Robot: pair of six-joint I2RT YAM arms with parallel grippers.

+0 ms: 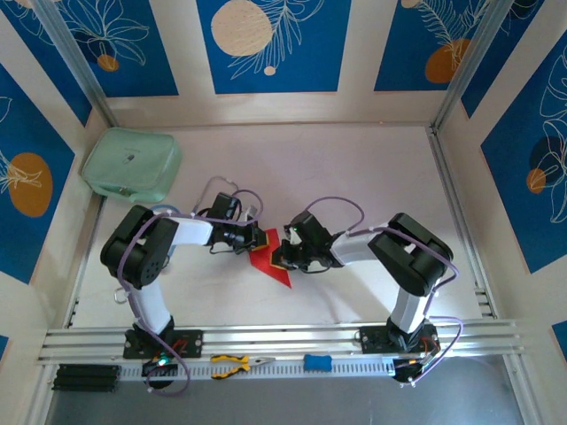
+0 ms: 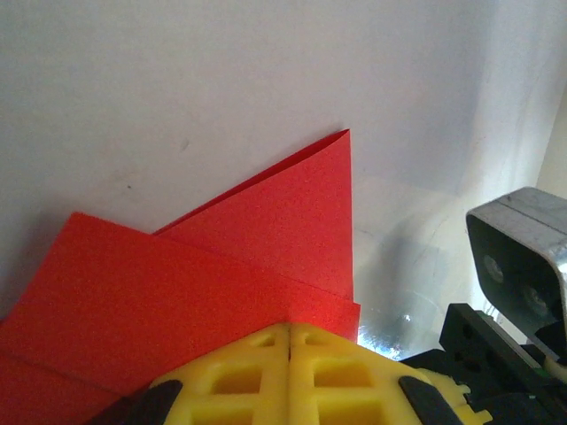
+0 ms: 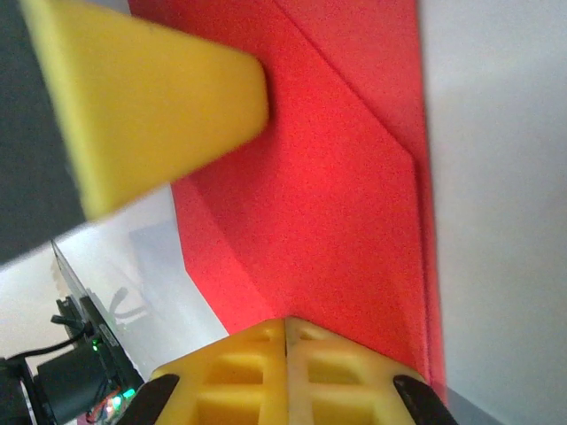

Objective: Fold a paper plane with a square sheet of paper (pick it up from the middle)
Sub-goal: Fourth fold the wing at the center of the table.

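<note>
The red paper [image 1: 271,259] lies flat on the table [image 1: 354,177] at the middle of the top view, directly between the two grippers. It is partly folded, with overlapping layers and a sharp tip. Its long axis runs diagonally, from a broad end at upper left down to the tip at lower right.

The left gripper [image 1: 258,238] reaches in from the left onto the broad upper end. The right gripper [image 1: 283,258] comes from the right onto the paper's middle. Both are equally close, touching the sheet and nearly meeting over it.

In the left wrist view the yellow fingers [image 2: 257,372] are closed tight, seam to seam, apparently with just the thin paper between them. The paper spreads out ahead of them and its folded flap points toward the upper right. In the right wrist view the right fingers [image 3: 252,372] are closed the same way at the paper's near edge. The left gripper's yellow fingertip [image 3: 151,106] comes in from the upper left onto the paper.

Each gripper appears to pinch an edge of the paper between its fingers, perhaps to hold or sharpen a crease.

Each gripper is the other's nearest obstacle. A green pouch [image 1: 133,165] sits well apart at upper left, and pliers [image 1: 237,362] lie on the rail at the bottom.
</note>
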